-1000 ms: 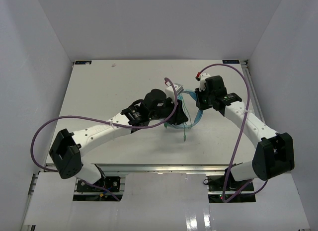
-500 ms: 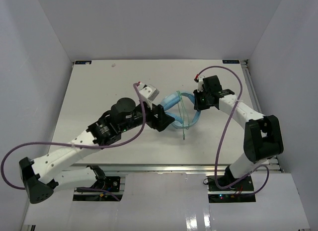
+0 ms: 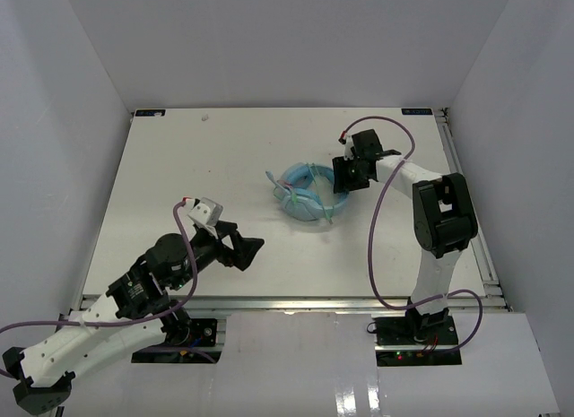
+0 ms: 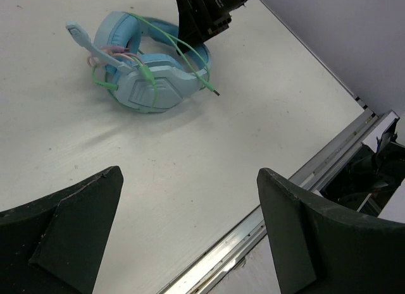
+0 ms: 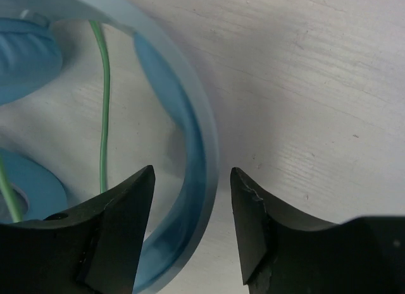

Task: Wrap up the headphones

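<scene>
The light blue headphones (image 3: 305,198) lie on the white table (image 3: 179,166), right of centre, with the thin pale green cable (image 4: 178,42) looped over the ear cups and its small plug (image 4: 215,92) resting on the table. My right gripper (image 3: 346,175) is open and low over their right side. In the right wrist view the curved headband (image 5: 197,129) runs between the two fingers of that gripper (image 5: 192,174), untouched, with the cable (image 5: 104,98) to its left. My left gripper (image 3: 250,249) is open and empty, well short of the headphones (image 4: 152,79). In its own wrist view the gripper (image 4: 190,174) is over bare table.
An aluminium rail (image 4: 285,199) runs along the table's near edge, close below my left gripper. White walls enclose the table on the left, back and right. A thick purple cable (image 3: 381,211) loops off the right arm above the table's right part.
</scene>
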Controlling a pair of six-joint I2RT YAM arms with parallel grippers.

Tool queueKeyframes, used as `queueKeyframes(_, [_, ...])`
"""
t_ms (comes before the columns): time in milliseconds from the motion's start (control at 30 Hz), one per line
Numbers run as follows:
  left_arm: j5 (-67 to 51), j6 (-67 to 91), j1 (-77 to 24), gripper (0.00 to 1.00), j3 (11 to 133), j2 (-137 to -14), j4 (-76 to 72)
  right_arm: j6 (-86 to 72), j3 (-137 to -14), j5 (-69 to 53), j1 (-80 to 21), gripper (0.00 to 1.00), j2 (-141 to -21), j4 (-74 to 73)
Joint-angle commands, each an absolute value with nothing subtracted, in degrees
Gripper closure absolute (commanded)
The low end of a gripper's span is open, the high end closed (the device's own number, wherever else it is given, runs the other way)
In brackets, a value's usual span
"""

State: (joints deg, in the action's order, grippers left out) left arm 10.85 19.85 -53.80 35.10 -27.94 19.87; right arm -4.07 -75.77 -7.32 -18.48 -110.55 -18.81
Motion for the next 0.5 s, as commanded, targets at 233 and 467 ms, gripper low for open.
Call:
queueKeyframes(233, [11.9,18.5,-53.6,0.02,37.5,-27.0,22.4,-1.0,-72.9,-10.3,-12.9,0.19,-97.5,-17.2])
queueKeyframes(467, [11.1,16.2,-53.6,0.02,39.5,-29.7,22.8,6.3,-65.3,-10.7,-12.0,0.1,-79.0,-19.5])
